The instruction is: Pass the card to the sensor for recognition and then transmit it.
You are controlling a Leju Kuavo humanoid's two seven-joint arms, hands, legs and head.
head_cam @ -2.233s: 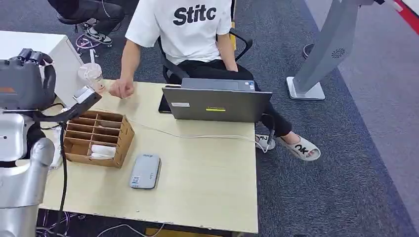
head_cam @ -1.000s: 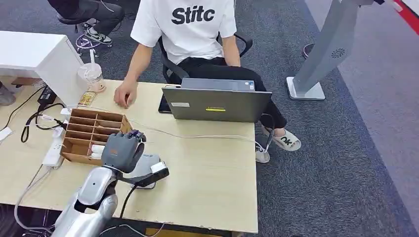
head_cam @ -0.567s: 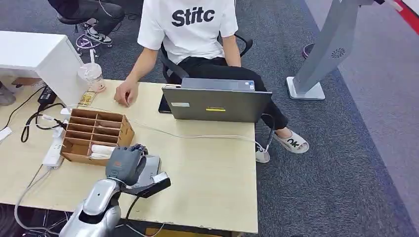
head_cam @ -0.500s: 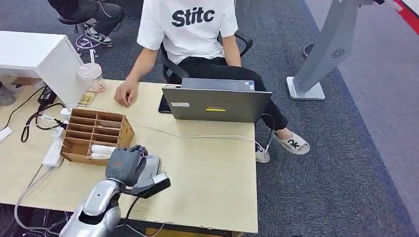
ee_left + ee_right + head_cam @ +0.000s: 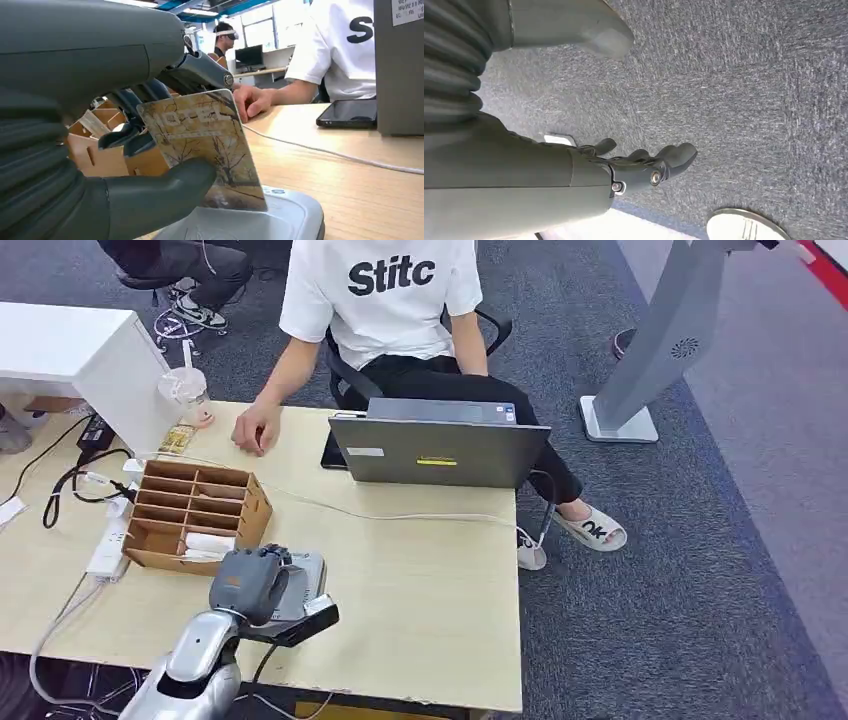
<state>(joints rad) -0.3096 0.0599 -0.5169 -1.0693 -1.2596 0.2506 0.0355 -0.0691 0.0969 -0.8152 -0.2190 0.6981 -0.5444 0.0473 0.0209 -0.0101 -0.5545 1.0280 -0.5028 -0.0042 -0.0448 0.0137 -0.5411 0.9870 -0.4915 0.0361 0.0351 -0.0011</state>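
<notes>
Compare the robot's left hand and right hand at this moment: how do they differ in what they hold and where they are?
The left hand pinches a card between thumb and fingers; the right hand holds nothing, its fingers loosely apart. The left hand is over the table, with the card's lower edge at the grey sensor; the right hand hangs over the grey carpet. Both share a grey ribbed cover and dark fingers.
</notes>
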